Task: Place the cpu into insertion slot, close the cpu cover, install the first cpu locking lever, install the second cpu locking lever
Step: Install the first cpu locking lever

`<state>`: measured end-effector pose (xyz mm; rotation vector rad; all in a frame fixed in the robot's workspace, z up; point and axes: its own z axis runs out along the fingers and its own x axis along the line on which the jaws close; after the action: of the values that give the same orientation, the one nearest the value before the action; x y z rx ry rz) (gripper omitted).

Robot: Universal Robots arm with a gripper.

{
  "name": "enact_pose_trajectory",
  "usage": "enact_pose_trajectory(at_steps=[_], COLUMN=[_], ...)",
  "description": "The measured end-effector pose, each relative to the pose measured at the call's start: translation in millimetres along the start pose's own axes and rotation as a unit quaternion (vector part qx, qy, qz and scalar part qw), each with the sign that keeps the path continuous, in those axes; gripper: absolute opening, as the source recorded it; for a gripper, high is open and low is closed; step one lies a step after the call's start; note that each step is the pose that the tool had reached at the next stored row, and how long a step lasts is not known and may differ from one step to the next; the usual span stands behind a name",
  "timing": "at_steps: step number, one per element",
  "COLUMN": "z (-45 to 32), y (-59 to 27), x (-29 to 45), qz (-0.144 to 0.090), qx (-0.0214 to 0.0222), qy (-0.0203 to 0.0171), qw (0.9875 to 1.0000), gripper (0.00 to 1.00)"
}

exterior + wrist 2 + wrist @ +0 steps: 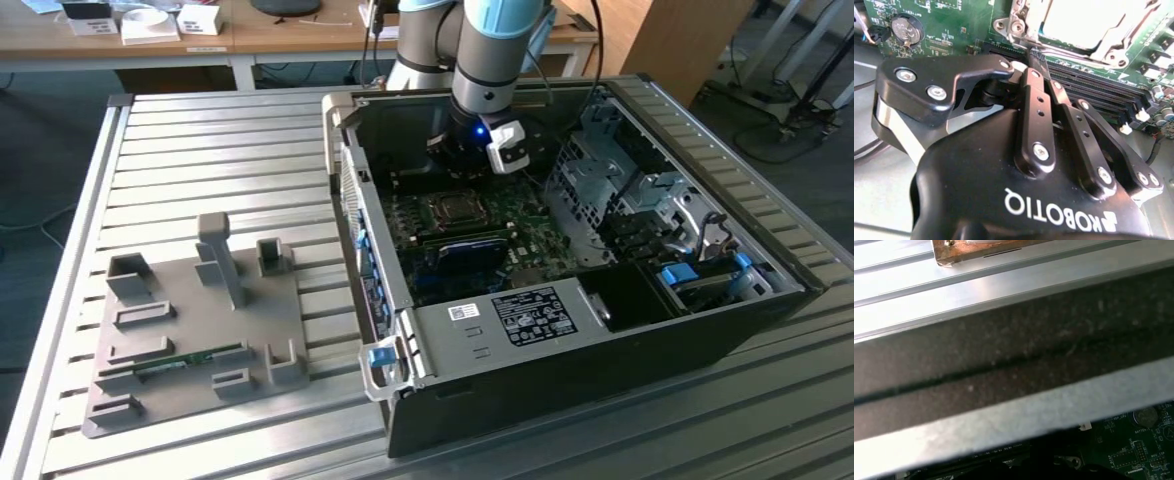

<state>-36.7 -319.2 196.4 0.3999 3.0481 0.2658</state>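
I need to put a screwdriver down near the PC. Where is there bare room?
The slatted table is bare between the grey fixture tray and the computer case, and beyond the tray. Inside the case it is crowded: the gripper sits by the cpu.

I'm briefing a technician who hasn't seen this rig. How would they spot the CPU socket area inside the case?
Find the open black computer case lying on the slatted metal table. On its green motherboard, just below the robot's gripper, sits the cpu cover. It is a square silver frame, unlike the long black memory slots alongside.
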Motion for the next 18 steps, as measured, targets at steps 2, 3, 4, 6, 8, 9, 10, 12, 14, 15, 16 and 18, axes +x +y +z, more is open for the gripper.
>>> enact_pose_trajectory(at_steps=[2, 3, 4, 6, 8, 9, 10, 12, 14, 15, 16, 18], z=[0.4, 0.6, 0.6, 0.7, 0.8, 0.8, 0.8, 2.0, 1.7, 1.6, 1.5, 1.5], y=[-0.2, -0.2, -0.2, -0.3, -0.2, -0.2, -0.3, -0.3, -0.6, -0.7, -0.7, -0.8], x=[0.0, 0.0, 0.0, 0.0, 0.0, 0.0, 0.0, -0.2, -0.1, -0.1, -0.1, -0.1], qz=[0.0, 0.0, 0.0, 0.0, 0.0, 0.0, 0.0, 0.0, 0.0, 0.0, 0.0, 0.0], qx=[-0.0001, -0.0001, -0.0001, -0.0001, 0.0, 0.0, -0.0001, -0.0012, -0.0004, -0.0002, -0.0002, -0.0023], qy=[0.0, 0.0, 0.0, 0.0, 0.0, 0.0, 0.0, -0.0004, -0.0001, -0.0001, 0.0, 0.0006], qw=[1.0, 1.0, 1.0, 1.0, 1.0, 1.0, 1.0, 1.0, 1.0, 1.0, 1.0, 1.0], gripper=[0.11, 0.11, 0.11, 0.11, 0.11, 0.11, 0.11, 0.11, 0.11, 0.11, 0.11, 0.11])
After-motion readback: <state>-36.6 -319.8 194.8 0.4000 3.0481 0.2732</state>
